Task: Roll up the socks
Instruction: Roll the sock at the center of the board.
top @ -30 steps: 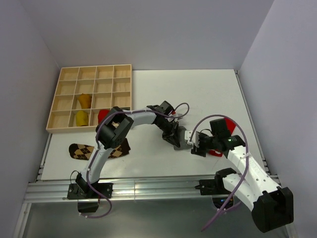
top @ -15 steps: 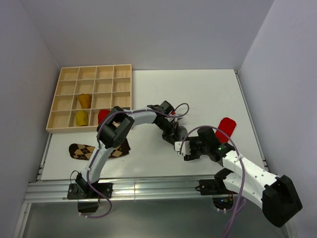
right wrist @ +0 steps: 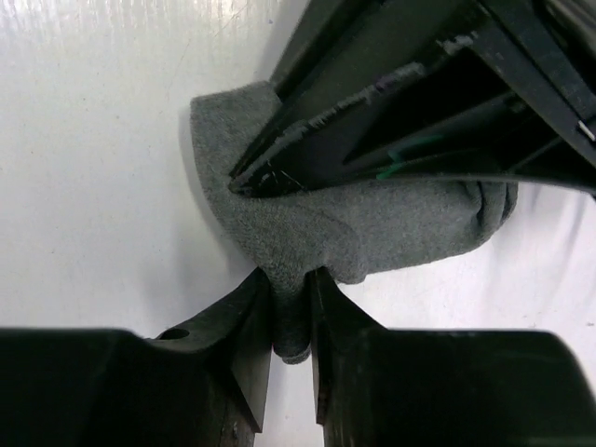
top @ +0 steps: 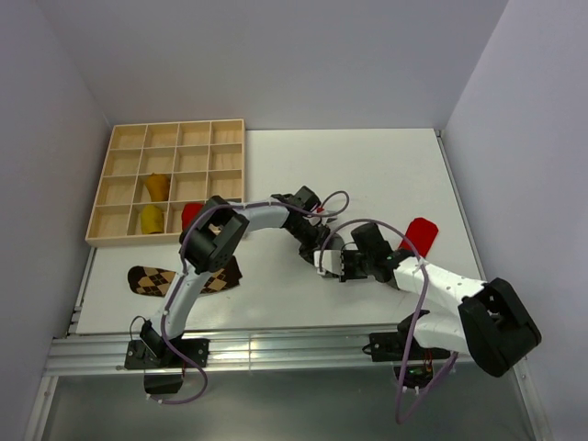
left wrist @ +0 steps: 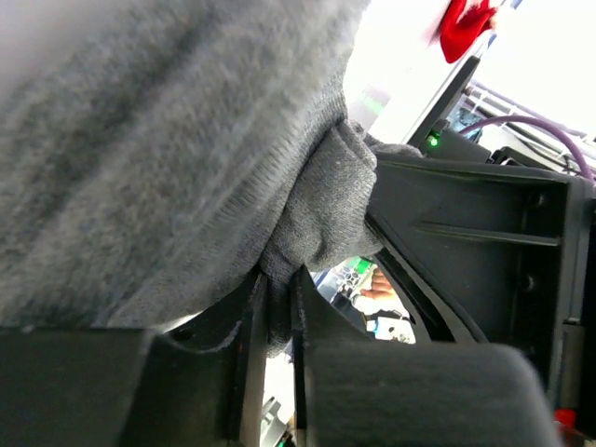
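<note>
1. Grey knit cloth sits at the heart of it: the grey sock [right wrist: 372, 233] lies bunched on the white table [top: 367, 165], about mid-table, strung between the two claws.
2. Over it, the left gripper [left wrist: 277, 298] has its jaws drawn narrow, nipping a fold of the grey sock; the rest of the cloth bulges above its fingers.
3. From the other side, the right gripper [right wrist: 291, 321] has its jaws nearly together, pinching the sock's lower edge, close in front of the left claw.
4. To the right, a red sock [top: 420, 234] lies flat on the table, apart from both arms.
5. A second red sock [top: 191, 214] lies in the near row of the wooden tray [top: 129, 138], partly hidden by the left arm.
6. Inside the tray, a mustard sock [top: 157, 186] fills one compartment, and a second mustard sock [top: 151, 219] fills the next one nearer.
7. By the table's near left edge lies an argyle sock [top: 150, 278]; a second argyle sock [top: 225, 274] shows partly from under the left arm.
</note>
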`<control>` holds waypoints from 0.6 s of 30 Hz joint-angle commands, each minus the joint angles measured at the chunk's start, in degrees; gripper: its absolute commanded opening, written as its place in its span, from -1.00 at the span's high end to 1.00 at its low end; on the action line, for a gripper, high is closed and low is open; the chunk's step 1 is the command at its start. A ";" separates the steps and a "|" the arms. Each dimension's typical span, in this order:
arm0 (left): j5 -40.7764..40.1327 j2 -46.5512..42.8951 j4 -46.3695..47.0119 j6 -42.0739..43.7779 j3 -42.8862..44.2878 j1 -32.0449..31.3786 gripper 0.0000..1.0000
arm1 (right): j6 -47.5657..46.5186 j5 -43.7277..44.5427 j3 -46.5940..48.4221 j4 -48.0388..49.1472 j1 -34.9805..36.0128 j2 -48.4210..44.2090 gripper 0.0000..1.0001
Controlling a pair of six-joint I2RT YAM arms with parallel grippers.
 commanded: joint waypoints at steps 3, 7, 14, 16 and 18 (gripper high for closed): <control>-6.08 -4.94 8.47 -2.70 -7.30 1.88 0.53 | 1.92 -3.20 7.70 -10.86 -0.51 3.78 0.53; -11.86 -11.96 20.49 -6.83 -15.90 2.67 0.29 | 0.87 -8.90 15.79 -23.80 -2.53 10.46 0.56; -23.63 -21.81 35.45 -8.86 -26.99 2.85 0.18 | -1.69 -12.52 25.98 -38.65 -7.01 22.57 0.56; -27.42 -25.23 37.92 -8.68 -30.77 2.76 0.17 | -1.60 -13.39 28.36 -41.30 -8.41 25.66 0.56; -32.78 -27.87 42.84 -8.50 -35.41 2.85 0.17 | -1.07 -14.01 31.53 -44.38 -9.21 29.62 0.55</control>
